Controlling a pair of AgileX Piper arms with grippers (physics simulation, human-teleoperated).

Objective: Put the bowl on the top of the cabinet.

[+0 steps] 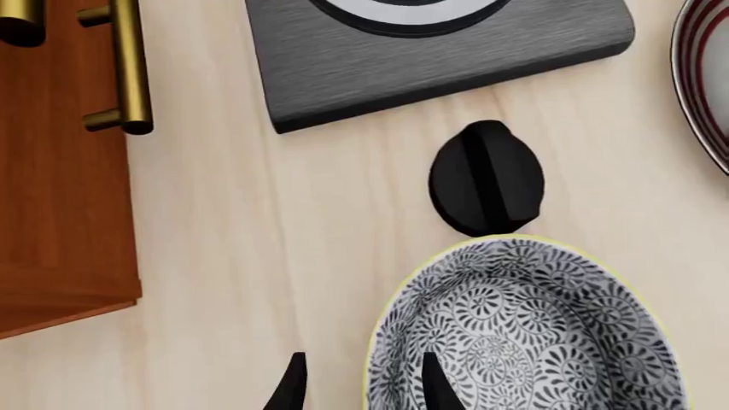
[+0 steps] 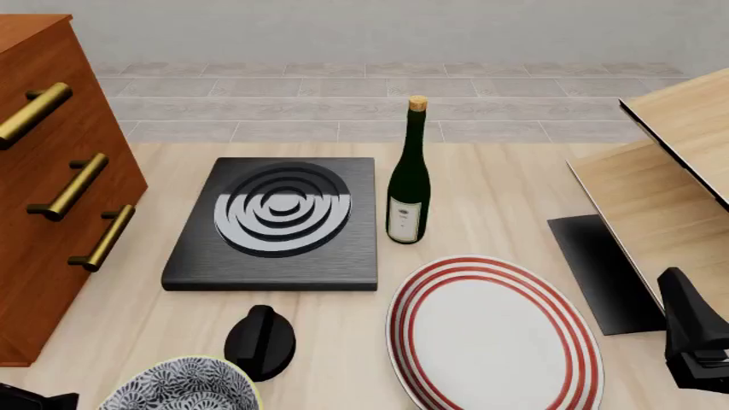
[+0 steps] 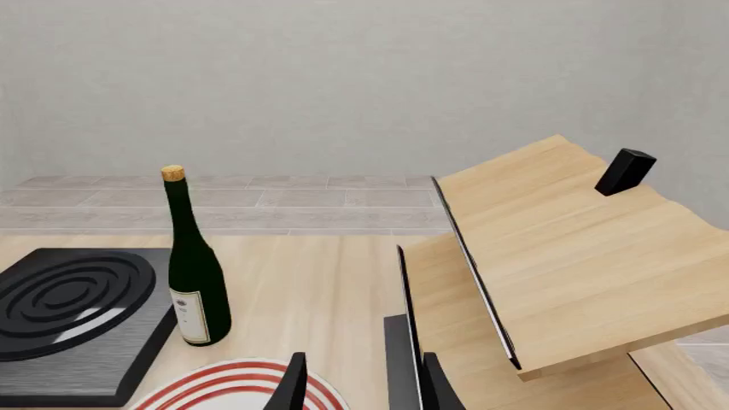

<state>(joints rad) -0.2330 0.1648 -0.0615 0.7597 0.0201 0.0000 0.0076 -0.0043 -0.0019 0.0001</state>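
The speckled dark-grey-and-white bowl [image 1: 530, 333] with a cream rim sits at the table's front left [image 2: 183, 386]. My left gripper [image 1: 362, 389] is open and is still short of the bowl's rim, both fingers outside the bowl. The reddish-brown cabinet [image 2: 57, 213] with brass bar handles [image 2: 68, 186] stands at the far left, and it also shows in the left wrist view [image 1: 57, 213]. Its top edge is just visible [image 2: 29, 26]. My right gripper [image 3: 362, 389] is open and empty at the front right.
A black oval object [image 2: 259, 342] lies just beyond the bowl. A black hob slab [image 2: 279, 222], a dark wine bottle [image 2: 408, 179] and a white plate with red rings [image 2: 496, 337] fill the middle. A pale wood panelled structure [image 2: 672, 188] stands at the right.
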